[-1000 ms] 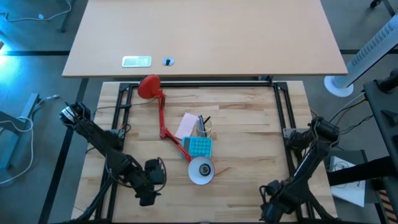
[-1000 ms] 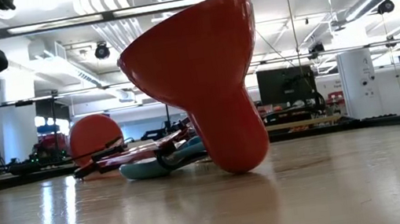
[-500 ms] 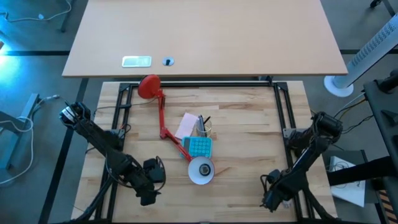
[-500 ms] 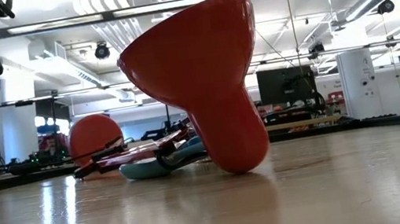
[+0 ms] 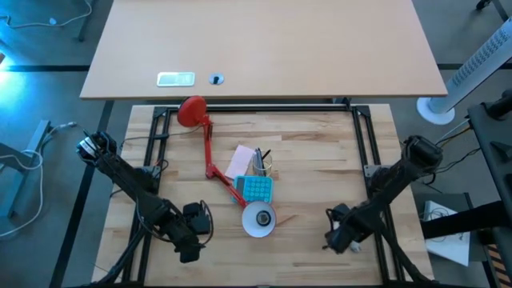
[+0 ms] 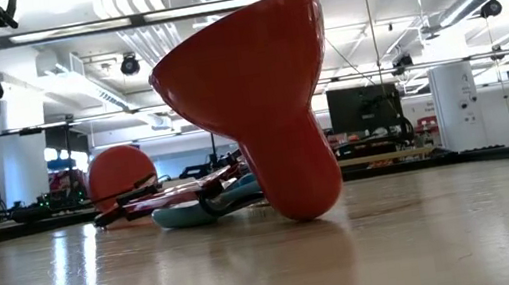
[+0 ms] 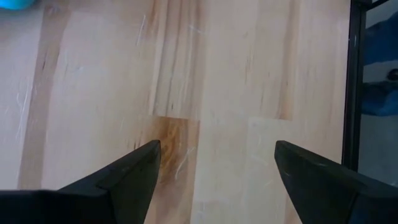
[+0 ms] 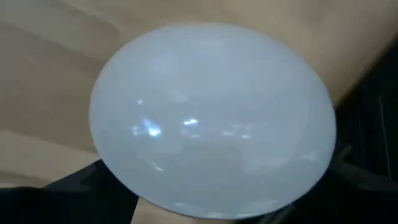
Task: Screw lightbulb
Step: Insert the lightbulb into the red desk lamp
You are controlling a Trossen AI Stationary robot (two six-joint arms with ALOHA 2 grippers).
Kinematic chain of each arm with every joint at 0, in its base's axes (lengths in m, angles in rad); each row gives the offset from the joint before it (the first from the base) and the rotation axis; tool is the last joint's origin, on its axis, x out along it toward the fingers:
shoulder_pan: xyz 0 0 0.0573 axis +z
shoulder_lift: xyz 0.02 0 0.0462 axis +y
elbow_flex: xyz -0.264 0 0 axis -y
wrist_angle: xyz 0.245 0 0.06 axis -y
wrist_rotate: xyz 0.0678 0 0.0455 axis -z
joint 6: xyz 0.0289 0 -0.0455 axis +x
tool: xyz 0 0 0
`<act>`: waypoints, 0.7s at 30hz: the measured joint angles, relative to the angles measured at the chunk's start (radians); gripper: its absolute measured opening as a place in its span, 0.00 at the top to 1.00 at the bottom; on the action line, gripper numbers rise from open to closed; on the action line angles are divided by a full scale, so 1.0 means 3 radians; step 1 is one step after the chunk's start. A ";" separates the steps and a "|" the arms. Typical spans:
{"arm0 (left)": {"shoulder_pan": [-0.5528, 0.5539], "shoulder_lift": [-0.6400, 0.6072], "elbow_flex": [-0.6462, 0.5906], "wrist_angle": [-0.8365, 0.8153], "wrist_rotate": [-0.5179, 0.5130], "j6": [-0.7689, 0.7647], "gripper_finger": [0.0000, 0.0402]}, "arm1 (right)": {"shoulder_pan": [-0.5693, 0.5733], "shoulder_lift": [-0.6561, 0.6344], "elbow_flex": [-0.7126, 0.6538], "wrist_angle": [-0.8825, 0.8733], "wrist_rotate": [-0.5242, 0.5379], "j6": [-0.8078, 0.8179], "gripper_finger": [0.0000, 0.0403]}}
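The right gripper [image 5: 337,238] sits low by the table's near right edge, clamped around the lightbulb [image 8: 211,127]; in its wrist view the white dome fills nearly everything between the dark fingers [image 8: 74,183], head facing back toward the camera. I judge it is held by the rounded head so the screw end can be offered to the socket, though that end is hidden. The lamp shade [image 5: 259,220] lies near the middle of the table's near edge, mouth up, its red arm [image 5: 210,152] stretching to the round base [image 5: 191,112] at the far left rail. The left gripper [image 5: 190,232] waits over the near left part of the table [image 5: 320,168], fingers spread apart over bare wood, probably ready to steady the shade.
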 joint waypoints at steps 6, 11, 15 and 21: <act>0.0003 0.0000 0.0000 -0.0039 0.0000 -0.0003 0.24 | -0.0495 0.0000 -0.0023 -0.0012 0.0378 -0.0464 0.18; 0.0010 0.0000 0.0000 -0.0051 0.0000 -0.0018 0.24 | -0.0919 0.0000 -0.0025 0.0036 0.0677 -0.1077 0.18; 0.0012 0.0000 0.0000 -0.0095 0.0001 -0.0090 0.24 | -0.1070 0.0000 -0.0029 0.0204 0.0884 -0.1452 0.18; 0.0013 0.0000 0.0000 -0.0128 -0.0002 -0.0247 0.24 | -0.0881 0.0000 -0.0081 0.0403 0.1216 -0.1485 0.18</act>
